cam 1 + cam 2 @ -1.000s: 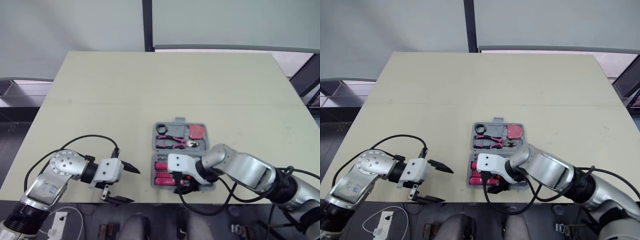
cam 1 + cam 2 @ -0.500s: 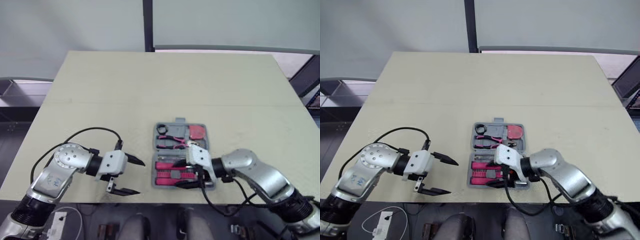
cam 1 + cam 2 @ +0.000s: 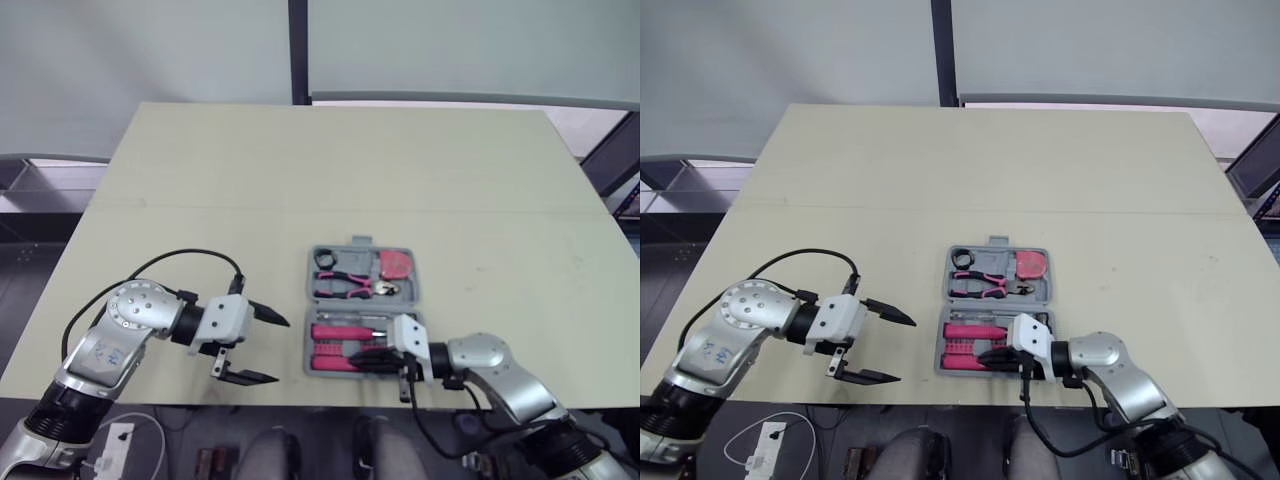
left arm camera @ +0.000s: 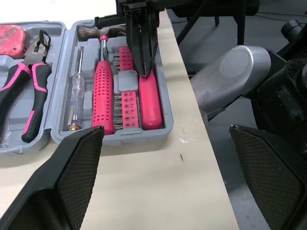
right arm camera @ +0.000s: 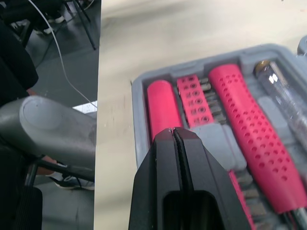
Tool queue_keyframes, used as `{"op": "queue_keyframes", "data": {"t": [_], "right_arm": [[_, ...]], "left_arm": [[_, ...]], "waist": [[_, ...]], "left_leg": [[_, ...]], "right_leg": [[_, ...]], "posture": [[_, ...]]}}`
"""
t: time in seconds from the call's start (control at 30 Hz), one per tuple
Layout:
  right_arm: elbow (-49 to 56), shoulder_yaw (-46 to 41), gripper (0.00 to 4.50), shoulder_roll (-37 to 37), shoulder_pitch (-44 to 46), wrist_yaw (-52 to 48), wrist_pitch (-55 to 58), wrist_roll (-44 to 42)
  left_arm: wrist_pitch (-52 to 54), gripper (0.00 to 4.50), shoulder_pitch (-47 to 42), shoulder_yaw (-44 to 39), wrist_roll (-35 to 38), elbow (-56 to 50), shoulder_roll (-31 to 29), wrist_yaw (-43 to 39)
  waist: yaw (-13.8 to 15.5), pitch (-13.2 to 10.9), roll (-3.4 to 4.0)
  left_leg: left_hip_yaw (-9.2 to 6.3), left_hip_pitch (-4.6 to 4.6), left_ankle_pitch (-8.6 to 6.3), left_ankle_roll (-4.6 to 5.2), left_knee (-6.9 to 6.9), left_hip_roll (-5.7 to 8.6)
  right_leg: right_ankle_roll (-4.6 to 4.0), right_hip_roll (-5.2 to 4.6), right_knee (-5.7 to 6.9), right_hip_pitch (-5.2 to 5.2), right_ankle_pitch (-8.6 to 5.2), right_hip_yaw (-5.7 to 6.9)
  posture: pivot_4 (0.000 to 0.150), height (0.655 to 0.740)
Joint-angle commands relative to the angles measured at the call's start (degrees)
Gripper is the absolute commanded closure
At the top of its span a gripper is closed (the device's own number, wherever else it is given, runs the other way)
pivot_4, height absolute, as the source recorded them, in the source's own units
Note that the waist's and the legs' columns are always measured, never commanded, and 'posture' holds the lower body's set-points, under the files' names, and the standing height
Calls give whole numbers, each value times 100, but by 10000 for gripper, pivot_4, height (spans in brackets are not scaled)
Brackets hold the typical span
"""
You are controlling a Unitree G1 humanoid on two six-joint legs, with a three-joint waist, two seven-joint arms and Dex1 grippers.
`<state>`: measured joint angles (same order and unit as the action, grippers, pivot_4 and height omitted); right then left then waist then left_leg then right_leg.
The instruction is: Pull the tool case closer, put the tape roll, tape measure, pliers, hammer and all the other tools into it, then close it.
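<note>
I have a pale cream table under me, with a faint seam running across it from side to side, about halfway back. A grey tool case lies flat and open on the top, a little right of the middle. Its two halves sit one behind the other, the nearer half almost at the table's near edge.

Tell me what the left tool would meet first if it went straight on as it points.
Most likely the tool case: the open left tool points across bare table at the case's near-half end wall. Its height is unclear, so it might clear the rim.
</note>
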<state>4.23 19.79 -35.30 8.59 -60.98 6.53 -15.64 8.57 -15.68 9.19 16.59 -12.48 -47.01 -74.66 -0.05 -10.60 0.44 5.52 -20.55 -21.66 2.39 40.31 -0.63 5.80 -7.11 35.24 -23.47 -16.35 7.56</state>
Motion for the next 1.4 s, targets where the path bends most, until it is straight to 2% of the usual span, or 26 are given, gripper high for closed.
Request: {"op": "queue_keyframes", "data": {"t": [0.03,0.4,0.57,0.63,0.7,0.77,0.83,0.93,1.03,1.2,1.33,1.4], "right_arm": [[-222,17,44292,35,-129,2,27,190],[-703,227,44292,17,-587,269,-132,771],[261,-177,44292,-27,-657,472,147,407],[945,-608,44292,-193,-691,545,584,21],[1706,-1445,44292,-625,-702,559,1449,-741],[1983,-2239,39222,-1185,-806,339,1981,-1280],[1810,-2933,32243,-1739,-1105,-27,2009,-1378],[709,-4063,16874,-2465,-1682,-534,1494,-971],[-313,-4591,1541,-2775,-1976,-786,889,-643],[-1435,-4638,552,-2847,-1872,-803,115,-245],[-1592,-4234,552,-2632,-1409,-673,-200,-103],[-1582,-3901,552,-2420,-1035,-535,-234,2]], "left_arm": [[-99,0,-133,-38,46,20,59,-11],[-219,0,-288,-11,-47,187,176,18],[-357,0,-267,-45,-112,363,203,50],[-397,0,-207,-107,-115,460,220,119],[-351,0,-93,-274,-27,543,177,200],[-290,0,-8,-440,32,650,132,293],[-270,0,44,-624,60,841,82,340],[-402,0,22,-1012,28,1492,-74,388],[-722,0,-105,-1207,-108,2213,-247,357],[-1282,0,-484,-1240,-351,3222,-381,337],[-1245,0,-670,-1035,-253,3272,-207,33],[-1337,0,-836,-781,-495,3301,31,158]], "waist": [[0,0,0],[-5,29,-26],[-3,32,-27],[1,27,-20],[14,20,-10],[21,10,7],[58,10,6],[146,12,2],[140,11,0],[119,10,-1],[60,9,3],[28,9,3]], "left_leg": [[0,1,0,0,0,0],[-18,45,-3,-5,-6,-8],[-25,61,-6,-11,-15,-12],[-25,56,-6,-11,-14,-11],[-26,39,-6,-10,-11,-8],[-27,33,-8,-1,-4,0],[-32,33,-9,2,-3,-2],[-36,34,-9,2,-12,-7],[-22,36,-11,9,-15,1],[-9,43,-12,14,-16,5],[-6,43,-11,13,-16,2],[-6,44,-10,11,-15,1]], "right_leg": [[0,0,1,1,0,0],[-3,-8,-20,65,-2,-9],[-12,-31,-23,79,-7,-19],[-12,-31,-23,76,-7,-19],[-10,-35,-23,63,-5,-18],[-4,-43,-24,61,-2,-19],[-3,-42,-28,64,-2,-15],[-5,-33,-40,67,-3,-5],[-2,-29,-41,67,-1,2],[6,-34,-39,67,3,7],[6,-35,-36,65,3,9],[6,-35,-34,65,3,10]], "posture": [[1500,7400],[1500,7400],[1500,7400],[1500,7400],[1500,7400],[1500,7400],[1500,7400],[1500,7400],[1500,7400],[1500,7400],[1500,7400],[1500,7400]]}}
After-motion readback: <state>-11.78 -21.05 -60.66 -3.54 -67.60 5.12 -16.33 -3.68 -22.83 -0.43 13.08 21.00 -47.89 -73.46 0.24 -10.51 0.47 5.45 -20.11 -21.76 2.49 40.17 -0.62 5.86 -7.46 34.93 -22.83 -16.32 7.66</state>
